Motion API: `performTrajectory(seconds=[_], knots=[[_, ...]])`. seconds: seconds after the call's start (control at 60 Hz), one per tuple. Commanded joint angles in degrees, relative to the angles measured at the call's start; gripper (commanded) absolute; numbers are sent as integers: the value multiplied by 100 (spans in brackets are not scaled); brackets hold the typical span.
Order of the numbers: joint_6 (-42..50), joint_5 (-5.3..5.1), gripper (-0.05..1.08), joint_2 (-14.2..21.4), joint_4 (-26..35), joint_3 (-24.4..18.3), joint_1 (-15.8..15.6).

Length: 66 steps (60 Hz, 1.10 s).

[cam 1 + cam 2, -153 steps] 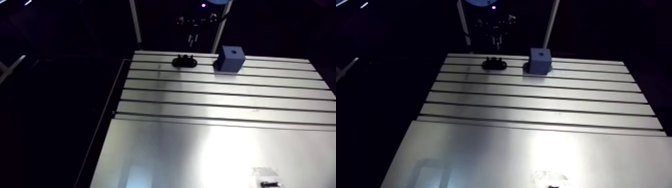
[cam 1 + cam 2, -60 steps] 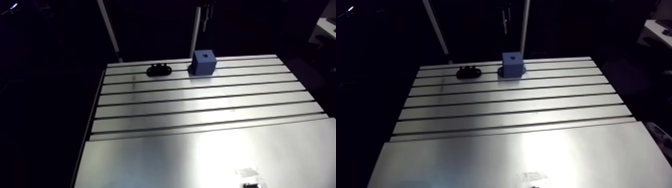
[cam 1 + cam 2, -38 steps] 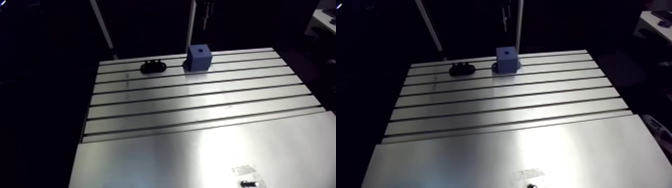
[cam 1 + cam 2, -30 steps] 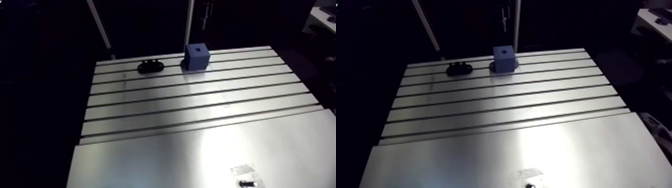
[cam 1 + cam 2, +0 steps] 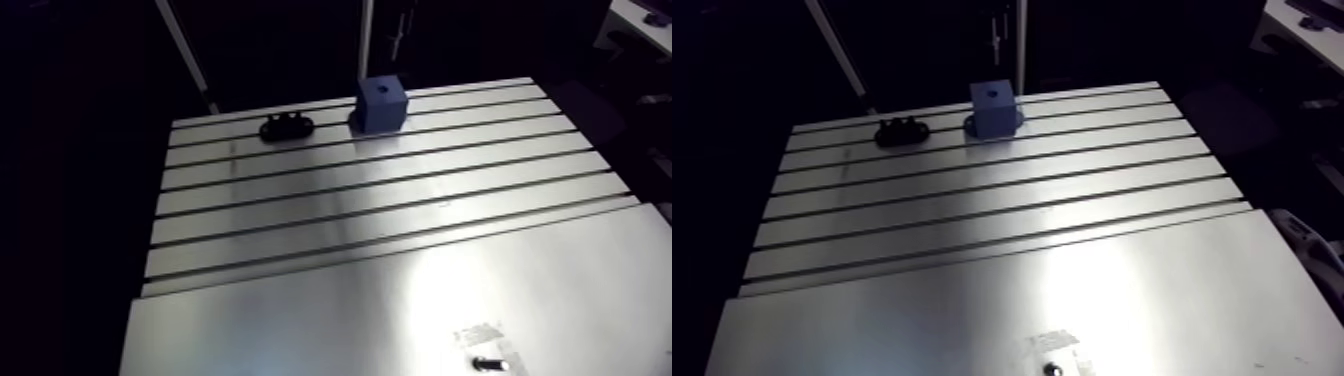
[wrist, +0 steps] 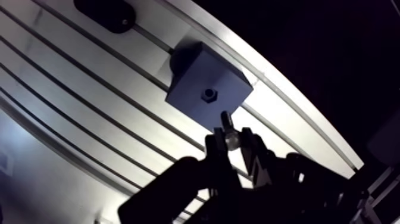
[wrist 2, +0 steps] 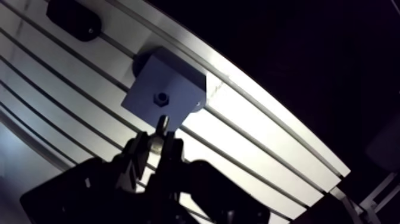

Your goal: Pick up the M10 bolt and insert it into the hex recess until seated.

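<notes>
In the wrist view my gripper [image 6: 233,142] is shut on the M10 bolt [image 6: 225,121], a short metal bolt held between the dark fingers [image 6: 215,149] with its shank pointing ahead. Just ahead of the bolt's tip stands a blue block [image 6: 193,80] with a small hex recess [image 6: 208,94] in its top face. The tip is close to the recess but apart from it, off to one side. In the arm view the blue block [image 5: 381,102] sits at the far edge of the slotted table [image 5: 380,200].
A black, lumpy fixture [image 5: 287,127] lies on the table left of the block, also beyond it in the wrist view as the black fixture [image 6: 107,12]. Near the table's front edge lie a white label [image 5: 478,335] and a small dark part [image 5: 487,360].
The whole arm view has shifted, so the camera has moved with the arm. The block, the black fixture and the small dark part keep their places on the table.
</notes>
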<state>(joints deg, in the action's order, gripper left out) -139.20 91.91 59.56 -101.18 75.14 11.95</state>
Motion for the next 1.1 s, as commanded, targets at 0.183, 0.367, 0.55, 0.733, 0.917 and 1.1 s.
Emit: performTrajectory(seconds=[0.183,0.367,0.55,0.733,0.917,1.1], knots=[[1,-2,99,-133,-20,-22,-25],[18,7,99,-135,-21,-13,-43],[45,16,99,-135,-29,12,-52],[45,42,99,-126,-183,64,-78],[27,42,99,-158,-205,57,-78],[36,51,99,-162,-205,75,-147]])
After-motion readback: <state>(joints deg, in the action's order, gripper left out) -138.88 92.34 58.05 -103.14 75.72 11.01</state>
